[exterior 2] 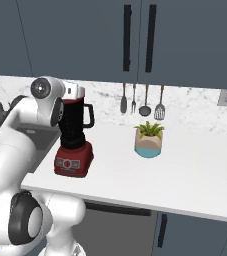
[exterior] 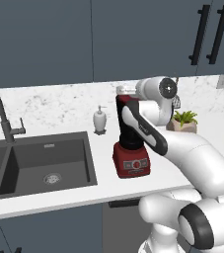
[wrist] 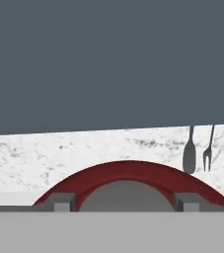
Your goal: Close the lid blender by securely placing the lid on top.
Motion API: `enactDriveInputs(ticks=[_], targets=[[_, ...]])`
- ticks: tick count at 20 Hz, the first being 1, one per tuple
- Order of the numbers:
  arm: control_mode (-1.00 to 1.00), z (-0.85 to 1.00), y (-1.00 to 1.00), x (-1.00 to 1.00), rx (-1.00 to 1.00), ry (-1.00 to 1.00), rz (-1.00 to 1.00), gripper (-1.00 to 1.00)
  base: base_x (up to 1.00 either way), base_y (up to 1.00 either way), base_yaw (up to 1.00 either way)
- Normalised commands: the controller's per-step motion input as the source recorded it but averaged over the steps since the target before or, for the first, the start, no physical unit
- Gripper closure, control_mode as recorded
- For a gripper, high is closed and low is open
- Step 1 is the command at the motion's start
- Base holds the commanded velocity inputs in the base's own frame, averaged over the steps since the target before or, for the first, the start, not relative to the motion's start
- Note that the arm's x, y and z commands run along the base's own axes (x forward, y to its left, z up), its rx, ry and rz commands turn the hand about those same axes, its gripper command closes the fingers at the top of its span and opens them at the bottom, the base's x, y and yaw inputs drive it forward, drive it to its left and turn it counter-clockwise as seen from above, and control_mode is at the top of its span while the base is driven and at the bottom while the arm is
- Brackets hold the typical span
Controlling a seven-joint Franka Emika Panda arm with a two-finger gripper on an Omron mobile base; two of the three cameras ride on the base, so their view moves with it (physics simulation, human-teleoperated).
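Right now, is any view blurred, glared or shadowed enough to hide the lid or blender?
Left base view: even light, no glare, the arm covers part of the blender. Right base view: soft, flat lighting, blender fully readable. Hand view: sharp, the lid cut off at the bottom.

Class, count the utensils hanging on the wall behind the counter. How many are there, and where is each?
4, in a row right of the blender: first utensil, fork, ladle, slotted spatula rightmost. The arm may hide others.

Kitchen: sink (exterior: 44, 163), countertop (exterior 2: 185, 170), cabinets (exterior 2: 185, 40)
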Motion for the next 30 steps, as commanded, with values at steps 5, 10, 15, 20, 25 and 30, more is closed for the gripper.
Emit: enactDriveInputs(ticks=[5, 10, 15, 20, 25, 30], targets=[[-1.0, -0.05, 0.0, -0.03, 0.0, 0.0, 0.0, -1.0, 0.0, 0.0, 0.0], [-1.0, 0.02, 0.0, -0.01, 0.0, -0.01, 0.0, -1.0, 0.0, 0.0, 0.0], [-1.0, 0.1, 0.0, -0.09, 0.0, 0.0, 0.0, -1.0, 0.0, 0.0, 0.0], [-1.0, 0.39, 0.0, -0.52, 0.0, -0.1, 0.0, -1.0, 0.0, 0.0, 0.0], [-1.0, 0.26, 0.0, -0.74, 0.0, -0.07, 0.0, -1.0, 0.0, 0.0, 0.0], [-1.0, 0.25, -0.03, -0.89, 0.0, 0.0, -0.03, -1.0, 0.0, 0.0, 0.0]])
